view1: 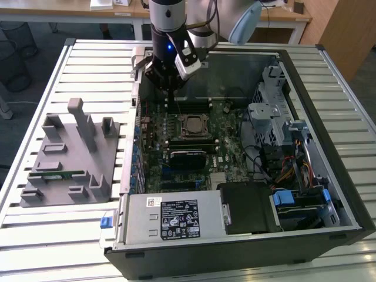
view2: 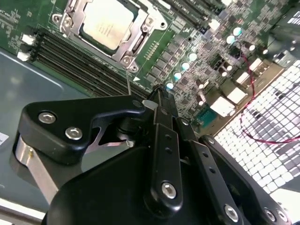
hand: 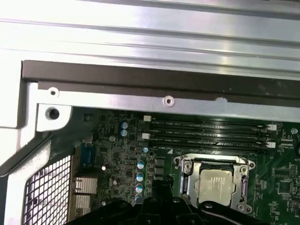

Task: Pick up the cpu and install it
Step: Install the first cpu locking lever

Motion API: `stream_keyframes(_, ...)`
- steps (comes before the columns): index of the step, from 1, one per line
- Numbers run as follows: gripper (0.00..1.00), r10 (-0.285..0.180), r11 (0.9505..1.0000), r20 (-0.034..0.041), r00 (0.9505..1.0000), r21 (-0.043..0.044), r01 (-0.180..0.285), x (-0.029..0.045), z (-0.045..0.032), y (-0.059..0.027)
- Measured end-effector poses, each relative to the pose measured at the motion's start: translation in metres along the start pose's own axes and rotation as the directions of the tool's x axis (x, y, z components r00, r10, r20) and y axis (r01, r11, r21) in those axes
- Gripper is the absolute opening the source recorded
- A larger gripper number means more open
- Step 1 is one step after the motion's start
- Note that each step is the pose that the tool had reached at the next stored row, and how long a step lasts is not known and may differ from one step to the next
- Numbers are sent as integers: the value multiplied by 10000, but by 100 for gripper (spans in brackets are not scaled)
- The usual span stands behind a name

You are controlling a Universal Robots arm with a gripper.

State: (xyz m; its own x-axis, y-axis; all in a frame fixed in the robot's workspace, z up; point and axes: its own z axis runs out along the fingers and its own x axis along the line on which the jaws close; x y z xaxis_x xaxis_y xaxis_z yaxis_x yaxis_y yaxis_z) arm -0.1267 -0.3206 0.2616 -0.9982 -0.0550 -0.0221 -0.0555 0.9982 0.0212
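Cpu [view2: 107, 22] seated in the motherboard socket [view2: 133, 44], pale metal top facing up inside the metal retention frame; seen too in the first wrist view [hand: 214, 185] and, small, in the exterior view [view1: 192, 124]. End effector [view1: 171, 88] hanging above the open computer case [view1: 346, 194], over the empty memory slots [view1: 188, 106] just beyond the socket, apart from the chip and carrying nothing. Black fingers [view2: 161, 136] drawn together in the second wrist view, no gap visible between them, nothing pinched. Memory slots [hand: 206, 133] running in parallel rows between the socket and the case's metal edge. Motherboard [view1: 223, 153] lying flat in the case, with a black heatsink block [view1: 188, 157] just on the near side of the socket. Grey plastic fixture [view1: 70, 155] resting on the slatted desk [view1: 53, 235] toward the exterior view's left, well apart from the case, with a thin green memory stick [view1: 59, 174] lying in one of its holders. Power supply [view1: 173, 218] with a label filling the case's near corner.
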Motion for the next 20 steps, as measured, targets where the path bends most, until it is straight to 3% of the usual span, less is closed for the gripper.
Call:
stream_keyframes(12, 11, -34, 10000, -1, 10000, -1, 34, -40, 41, 90)
stream_keyframes(15, 11, -52, 10000, -5, 10000, -1, 52, -116, 45, 93)
stream_keyframes(20, 11, -55, 10000, -28, 10000, -3, 55, -315, 56, 85)
